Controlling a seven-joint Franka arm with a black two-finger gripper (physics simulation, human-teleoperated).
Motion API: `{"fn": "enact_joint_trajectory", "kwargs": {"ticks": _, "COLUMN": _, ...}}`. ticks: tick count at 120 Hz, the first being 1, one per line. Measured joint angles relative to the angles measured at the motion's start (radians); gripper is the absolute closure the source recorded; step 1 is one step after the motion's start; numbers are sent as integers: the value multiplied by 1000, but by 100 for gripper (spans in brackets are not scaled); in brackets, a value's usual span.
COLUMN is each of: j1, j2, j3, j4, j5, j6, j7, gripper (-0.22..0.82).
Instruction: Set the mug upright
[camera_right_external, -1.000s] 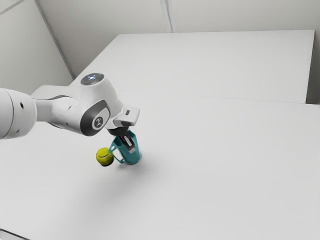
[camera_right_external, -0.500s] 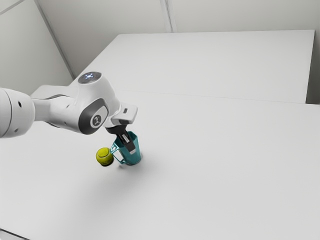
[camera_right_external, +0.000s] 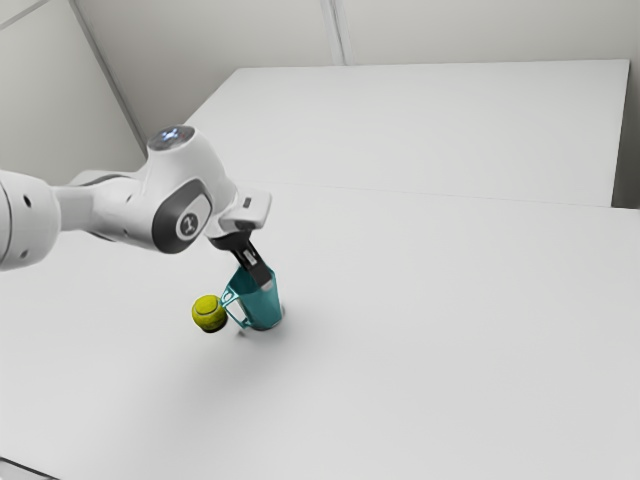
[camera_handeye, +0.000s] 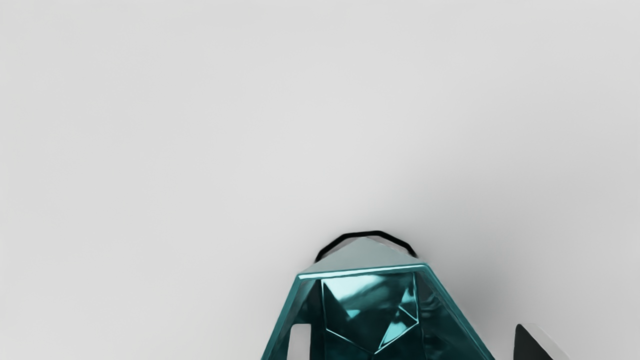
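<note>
The teal mug (camera_right_external: 262, 305) stands upright on the table in the exterior view, its handle toward the yellow ball. My gripper (camera_right_external: 262, 281) is at the mug's rim, tilted down from the upper left. In the wrist view I look into the faceted inside of the mug (camera_handeye: 370, 310). The gripper (camera_handeye: 412, 342) is open there: one fingertip overlaps the mug's opening, the other is outside the wall with a gap beside it. The near part of the mug is cut off by the picture's edge.
A yellow ball (camera_right_external: 209, 313) rests on the white table (camera_right_external: 430, 330) close to the mug's handle, on the exterior view's left side. Another white surface (camera_right_external: 420, 125) lies farther back, near the walls.
My gripper has risen, drawing up and slightly back toward the exterior view's left, out of the mug. Between the earlier pictures the mug shifted very slightly; the ball stayed put.
</note>
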Motion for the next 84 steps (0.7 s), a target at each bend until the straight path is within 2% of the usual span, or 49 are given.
{"fn": "enact_joint_trajectory", "kwargs": {"ticks": 21, "j1": -19, "j2": -4, "j3": -18, "j4": 52, "j5": -5, "j6": -21, "j7": -11, "gripper": 19}}
{"fn": "enact_joint_trajectory", "kwargs": {"ticks": 41, "j1": -56, "j2": 19, "j3": -21, "j4": 222, "j5": -20, "j6": -105, "j7": -25, "gripper": 9}}
{"fn": "enact_joint_trajectory", "kwargs": {"ticks": 56, "j1": -65, "j2": 104, "j3": -21, "j4": 408, "j5": -60, "j6": -226, "j7": -43, "gripper": 5}}
{"fn": "enact_joint_trajectory", "kwargs": {"ticks": 70, "j1": -14, "j2": 189, "j3": -22, "j4": 592, "j5": -96, "j6": -368, "j7": -70, "gripper": 3}}
{"fn": "enact_joint_trajectory", "kwargs": {"ticks": 84, "j1": 64, "j2": 268, "j3": -90, "j4": 748, "j5": -106, "j6": -515, "j7": -100, "gripper": 2}}
